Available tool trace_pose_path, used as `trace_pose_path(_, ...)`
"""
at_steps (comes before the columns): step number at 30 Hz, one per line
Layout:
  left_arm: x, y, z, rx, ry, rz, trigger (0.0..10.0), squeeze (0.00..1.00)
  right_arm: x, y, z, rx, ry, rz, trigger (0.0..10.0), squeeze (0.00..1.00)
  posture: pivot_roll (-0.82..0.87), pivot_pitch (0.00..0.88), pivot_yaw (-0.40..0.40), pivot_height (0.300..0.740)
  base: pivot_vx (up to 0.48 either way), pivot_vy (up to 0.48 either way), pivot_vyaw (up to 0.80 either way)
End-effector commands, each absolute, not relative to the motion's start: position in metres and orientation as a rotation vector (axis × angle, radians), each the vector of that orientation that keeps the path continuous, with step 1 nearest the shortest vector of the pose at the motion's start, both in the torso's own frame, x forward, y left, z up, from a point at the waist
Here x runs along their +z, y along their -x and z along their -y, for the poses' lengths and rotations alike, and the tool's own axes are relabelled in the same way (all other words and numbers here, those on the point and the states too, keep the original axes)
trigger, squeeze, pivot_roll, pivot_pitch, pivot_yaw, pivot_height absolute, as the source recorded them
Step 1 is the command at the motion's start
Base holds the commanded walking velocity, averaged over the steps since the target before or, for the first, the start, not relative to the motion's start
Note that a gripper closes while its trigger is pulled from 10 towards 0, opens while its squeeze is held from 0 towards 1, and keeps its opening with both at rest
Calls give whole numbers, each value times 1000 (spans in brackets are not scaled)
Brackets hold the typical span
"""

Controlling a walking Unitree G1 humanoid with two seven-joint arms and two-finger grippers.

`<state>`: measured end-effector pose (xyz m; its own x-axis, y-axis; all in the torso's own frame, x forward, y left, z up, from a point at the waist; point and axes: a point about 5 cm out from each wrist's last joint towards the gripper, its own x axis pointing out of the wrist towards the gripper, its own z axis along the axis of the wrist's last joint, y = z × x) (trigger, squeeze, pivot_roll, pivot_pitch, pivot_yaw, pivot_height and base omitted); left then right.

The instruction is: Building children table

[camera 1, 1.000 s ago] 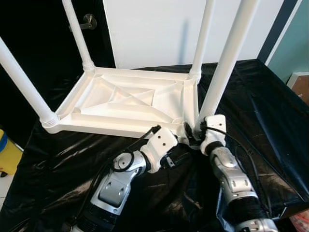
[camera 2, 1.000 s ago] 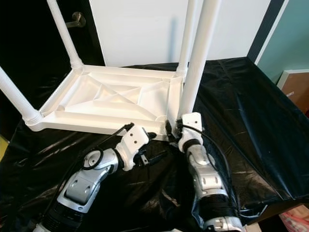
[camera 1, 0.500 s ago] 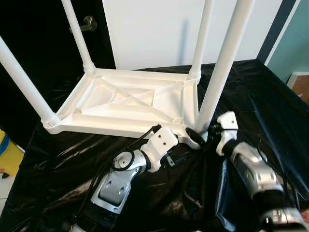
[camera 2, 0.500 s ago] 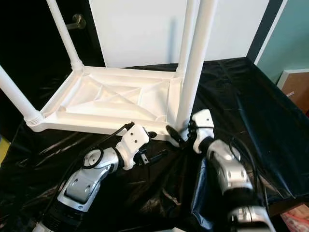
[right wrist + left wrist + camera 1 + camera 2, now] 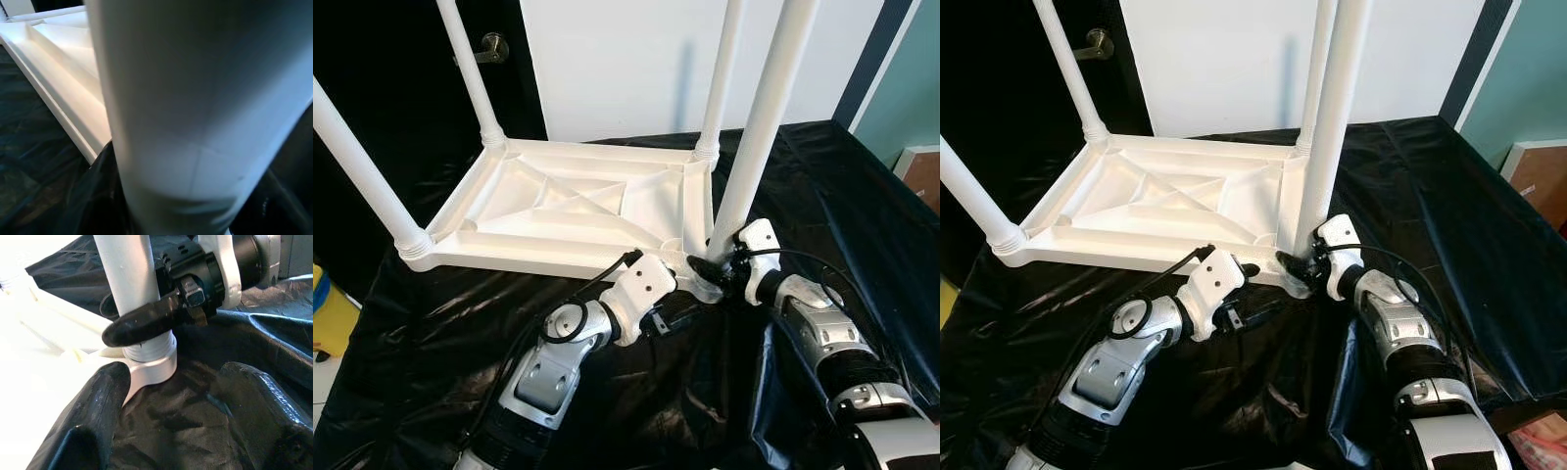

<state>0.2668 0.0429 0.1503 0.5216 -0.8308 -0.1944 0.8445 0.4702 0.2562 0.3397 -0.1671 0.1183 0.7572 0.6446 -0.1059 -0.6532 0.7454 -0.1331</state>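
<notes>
A white plastic children's table (image 5: 568, 201) lies upside down on a surface covered in black sheet, with its legs pointing up. My right gripper (image 5: 710, 269) is at the foot of the near right leg (image 5: 759, 127), shut on it just above the corner socket. One of its black fingers (image 5: 142, 323) lies across the front of the leg. My left gripper (image 5: 680, 297) is low beside the same corner socket (image 5: 149, 367), open, its two fingers spread wide over the black sheet and holding nothing. Its left finger (image 5: 98, 401) is close to the table's edge.
The black plastic sheet (image 5: 431, 333) covers the whole work surface. A white wall panel (image 5: 617, 59) stands behind the table and a dark door with a handle (image 5: 492, 45) is at the back left. A yellow object (image 5: 328, 313) sits at the left edge, below the surface.
My right arm swung out to the right and its gripper returned to the foot of the near right leg. The left arm has barely moved.
</notes>
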Motion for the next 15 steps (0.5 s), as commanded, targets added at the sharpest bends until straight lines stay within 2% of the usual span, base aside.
trace_pose_path(1, 150, -268, -45, -962, -350, -36, 10000, 0, 107, -338, 167, 737, 168, -101, 0, 0, -18, 0, -11, 740, 0, 0, 0)
trace_pose_path(3, 149, -267, -45, -962, -348, -38, 10000, 0, 105, -338, 168, 735, 162, -108, 0, 0, -17, 0, -13, 740, 0, 0, 0)
trace_pose_path(4, 149, -267, -45, -961, -347, -41, 10000, 0, 104, -338, 169, 727, 157, -113, 2235, 0, -17, 0, -13, 740, 0, 0, 0)
trace_pose_path(5, 149, -267, -46, -959, -344, -44, 10000, 0, 103, -338, 169, 722, 150, -118, 10000, 0, -16, 4, -14, 740, 0, 0, 0)
trace_pose_path(15, 147, -263, -47, -950, -334, -57, 10000, 0, 100, -340, 171, 618, 138, -140, 10000, 0, -10, 28, -24, 740, 0, 0, 0)
